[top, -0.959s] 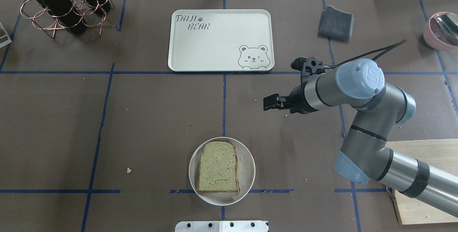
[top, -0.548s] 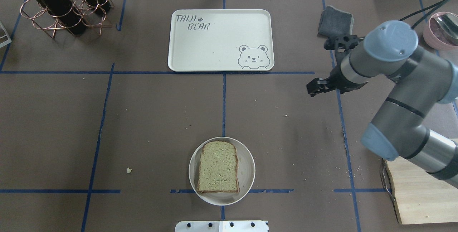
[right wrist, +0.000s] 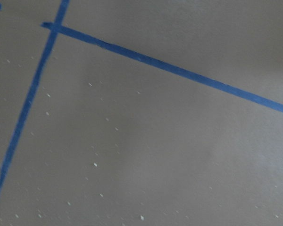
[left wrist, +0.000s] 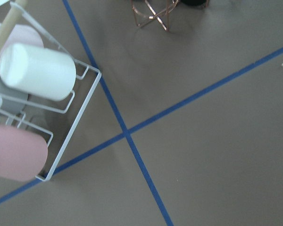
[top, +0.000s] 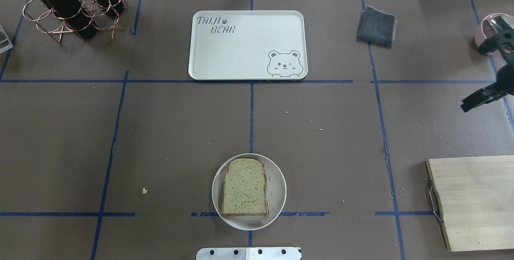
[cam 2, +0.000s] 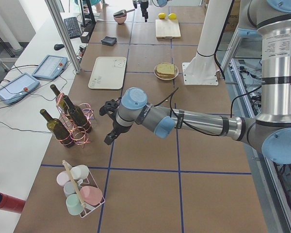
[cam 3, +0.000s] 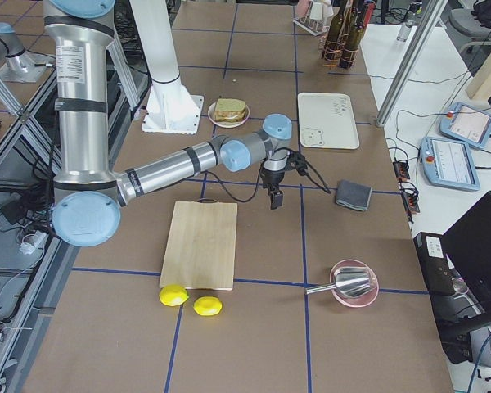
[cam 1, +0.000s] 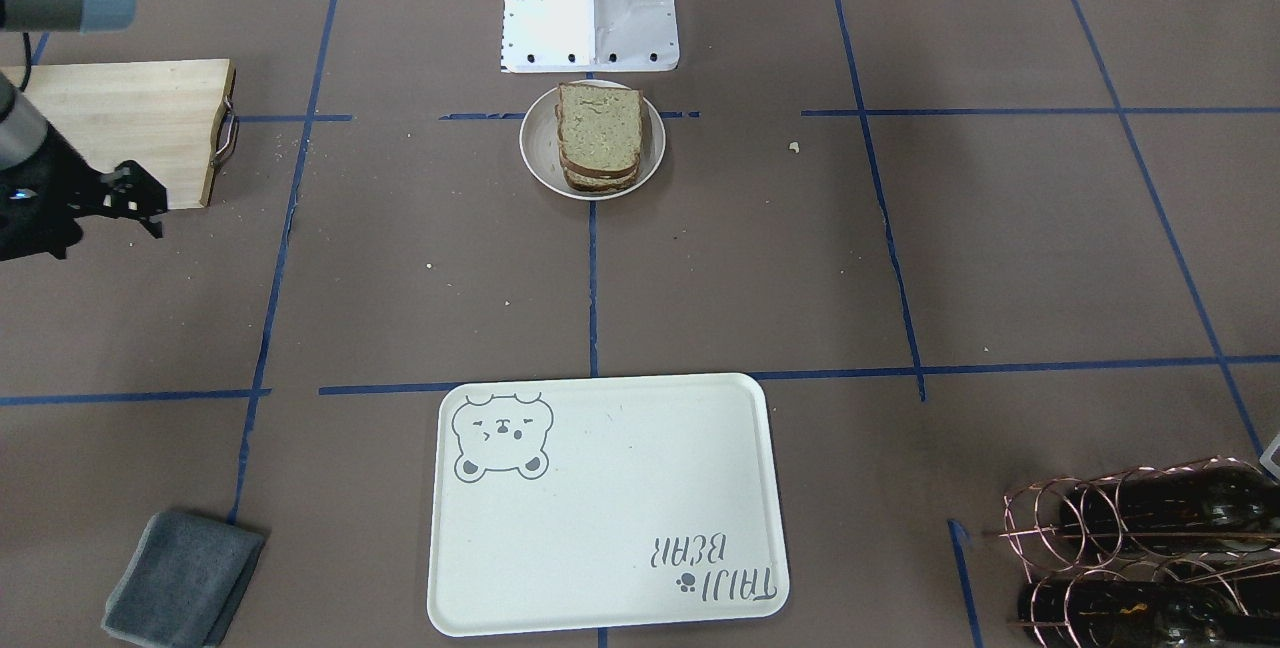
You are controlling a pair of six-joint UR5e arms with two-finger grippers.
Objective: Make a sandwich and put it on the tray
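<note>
1. The sandwich (top: 245, 187) sits on a small round white plate (top: 277, 191), well apart from the tray (top: 241, 51).
2. A pink bowl (cam 3: 370, 298) holds a shiny metal scoop (cam 3: 344, 285).
3. A white wire basket (left wrist: 70, 126) holds a white cup (left wrist: 37, 70) and a pink cup (left wrist: 14, 155).
4. My right gripper (top: 468, 104) hangs near the wooden board. It holds nothing, but I cannot tell if it is pinched or let go.
5. My left gripper (cam 2: 109, 139) hangs beside the bottle rack (cam 2: 75, 133). It is empty too, and I cannot tell there either.

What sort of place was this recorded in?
Most likely a robotics lab staged as a kitchen: a blue tape grid on the paper-covered table, teach pendants beside it, and a sandwich on a small plate.
</note>
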